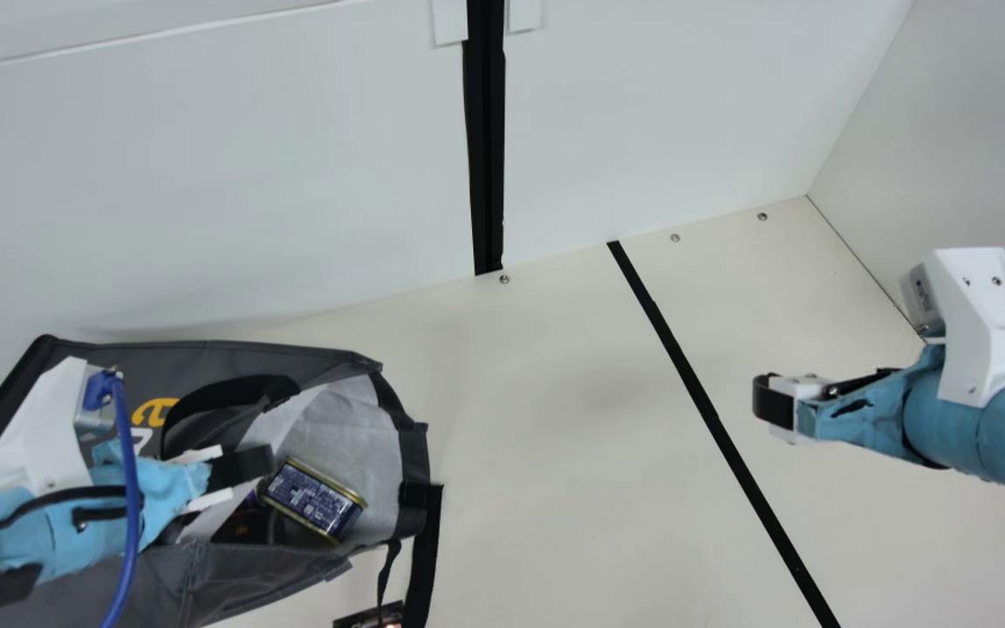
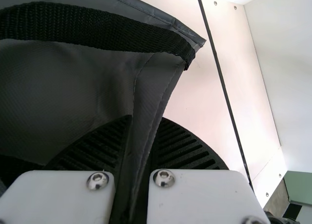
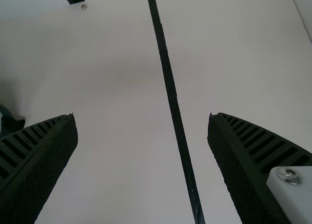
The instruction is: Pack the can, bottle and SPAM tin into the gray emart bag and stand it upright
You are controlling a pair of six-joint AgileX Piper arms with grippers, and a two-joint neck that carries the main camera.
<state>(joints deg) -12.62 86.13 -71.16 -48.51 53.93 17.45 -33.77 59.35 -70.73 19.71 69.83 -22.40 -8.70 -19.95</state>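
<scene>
Bag (image 1: 249, 571) lies pinched by the left pincer (image 1: 245, 467).
The pincer's fingers clench a gray fold; just beside their tips, the blue-labelled SPAM tin (image 1: 315, 499) rests tilted in the bag's mouth, and near them sits a dark object (image 1: 245, 521), whether can or bottle I cannot tell; well apart, past the black strip (image 1: 712, 419), the right pincer (image 1: 777, 406) stands released, fingers spread wide.

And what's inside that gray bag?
Near the mouth of the gray bag lies a blue tin with gold edges. Something dark beside it is too hidden to name; the bag's sides cover whatever is deeper.
</scene>
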